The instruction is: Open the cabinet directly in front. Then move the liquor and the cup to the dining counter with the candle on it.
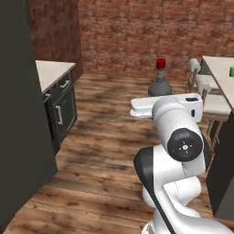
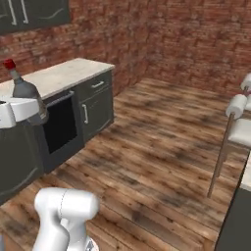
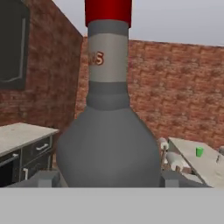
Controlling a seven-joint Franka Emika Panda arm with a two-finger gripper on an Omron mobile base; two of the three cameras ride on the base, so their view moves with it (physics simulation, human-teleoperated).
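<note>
The liquor (image 1: 160, 82), a grey bottle with a red cap, hangs in the air over the wooden floor with my gripper (image 1: 160, 94) shut on its wide body. In the hand view the liquor (image 3: 107, 131) stands upright between the fingertips (image 3: 43, 179). From the right base view the liquor (image 2: 24, 90) rises above the white hand (image 2: 14, 112). The green cup (image 1: 232, 71) stands on the dining counter (image 1: 217, 68) at the right; the hand view also shows the cup (image 3: 199, 152) on the dining counter (image 3: 192, 164). The cabinet (image 2: 34, 12) hangs at upper left.
White-cushioned stools (image 1: 208, 89) line the dining counter's near side, and one stool (image 2: 238, 122) is at the right. A beige worktop (image 2: 59, 76) with dark drawers runs along the brick wall. A tall dark unit (image 1: 18, 114) stands at the left. Wooden floor (image 2: 157, 147) lies open between.
</note>
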